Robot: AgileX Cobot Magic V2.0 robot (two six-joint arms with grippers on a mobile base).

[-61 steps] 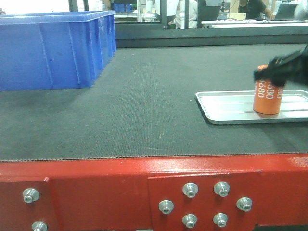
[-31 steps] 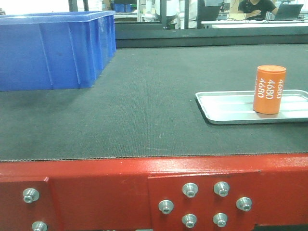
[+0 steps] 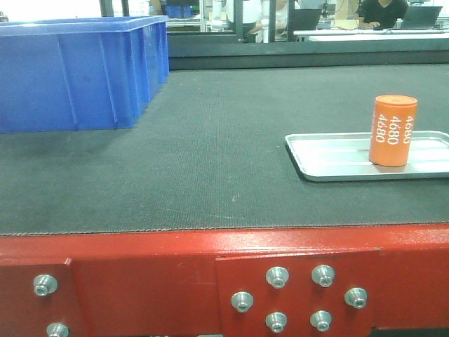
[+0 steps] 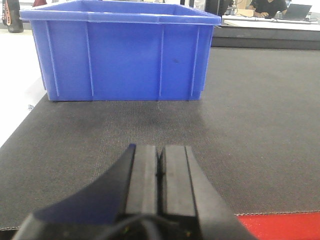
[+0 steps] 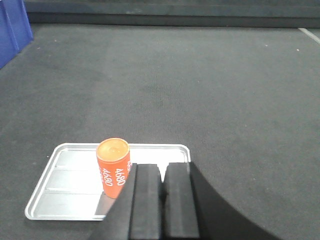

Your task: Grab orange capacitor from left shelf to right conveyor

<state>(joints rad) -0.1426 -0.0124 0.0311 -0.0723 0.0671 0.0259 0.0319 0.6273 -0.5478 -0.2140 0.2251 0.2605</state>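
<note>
Front view has the orange capacitor (image 3: 392, 130) standing upright in the metal tray (image 3: 330, 163), right of frame. Looks rigid, light, probably slick-sided, so pinching mid-body seems safest. Left gripper (image 4: 160, 172) and right gripper (image 5: 162, 187) are both pressed together, holding nothing.

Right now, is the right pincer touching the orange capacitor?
Apart. The front view shows the orange capacitor standing alone on the metal tray with no pincer near it. In the right wrist view the shut right pincer sits nearer the camera.
</note>
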